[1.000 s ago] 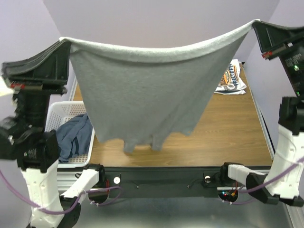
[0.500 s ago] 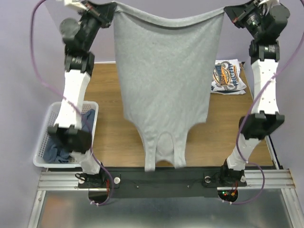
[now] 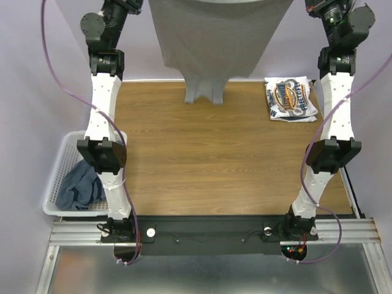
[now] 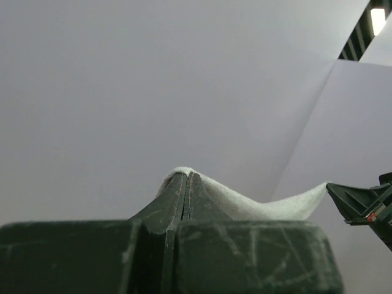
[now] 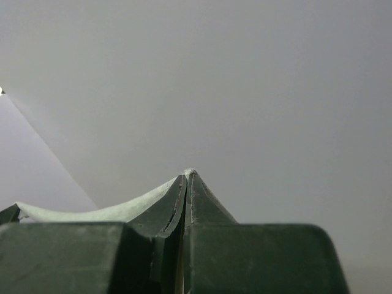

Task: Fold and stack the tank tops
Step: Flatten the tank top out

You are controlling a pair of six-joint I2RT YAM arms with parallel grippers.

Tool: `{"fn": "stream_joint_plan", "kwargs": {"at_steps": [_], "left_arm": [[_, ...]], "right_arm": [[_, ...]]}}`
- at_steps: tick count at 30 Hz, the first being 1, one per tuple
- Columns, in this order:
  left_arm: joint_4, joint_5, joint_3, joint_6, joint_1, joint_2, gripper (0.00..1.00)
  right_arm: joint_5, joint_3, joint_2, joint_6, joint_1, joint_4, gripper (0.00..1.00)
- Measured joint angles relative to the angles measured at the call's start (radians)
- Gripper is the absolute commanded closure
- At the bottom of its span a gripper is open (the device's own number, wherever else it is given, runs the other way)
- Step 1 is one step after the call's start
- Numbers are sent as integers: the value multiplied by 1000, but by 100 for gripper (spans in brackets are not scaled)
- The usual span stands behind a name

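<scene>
The light grey tank top [image 3: 214,43] hangs stretched between both raised arms over the far edge of the table, its straps [image 3: 205,93] dangling lowest. My left gripper [image 4: 185,175] is shut on one corner of its hem [image 4: 263,207]. My right gripper [image 5: 188,174] is shut on the other corner [image 5: 92,212]. In the top view both sets of fingertips are cut off by the upper edge. The white tank top with the blue-and-orange logo [image 3: 293,98] lies folded at the far right of the table. The dark slate blue tank top [image 3: 76,187] lies crumpled in the basket.
A white lattice basket [image 3: 61,153] stands on the table's near left corner. The wooden table [image 3: 208,159] spreads between the two extended arms. The right gripper's dark body [image 4: 362,205] shows at the right of the left wrist view.
Both arms have swung the grey tank top away from the camera and stretched out toward the far edge. The top now hangs farther back, with its straps near the table's far edge.
</scene>
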Motion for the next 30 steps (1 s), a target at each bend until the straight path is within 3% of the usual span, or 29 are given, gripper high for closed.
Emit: {"fn": "stream_joint_plan", "kwargs": {"at_steps": [6, 13, 18, 21, 25, 30], "left_arm": [[102, 29, -204, -4, 26, -196, 100], [287, 31, -991, -70, 25, -560, 100], [290, -7, -1548, -150, 13, -712, 100], [221, -45, -1814, -182, -7, -816, 100], [100, -82, -1987, -200, -58, -1004, 100], [-58, -130, -2029, -212, -127, -1118, 100]], "right_arm": [[-1, -277, -225, -2, 0, 114, 100], [-29, -876, -504, -1, 0, 171, 100], [-84, -1361, -617, 10, 1, 122, 99], [-103, -1517, -687, 11, 3, 82, 100], [-118, -1707, -811, 5, 13, -29, 100], [-90, -1859, -976, -51, 27, -172, 100]]}}
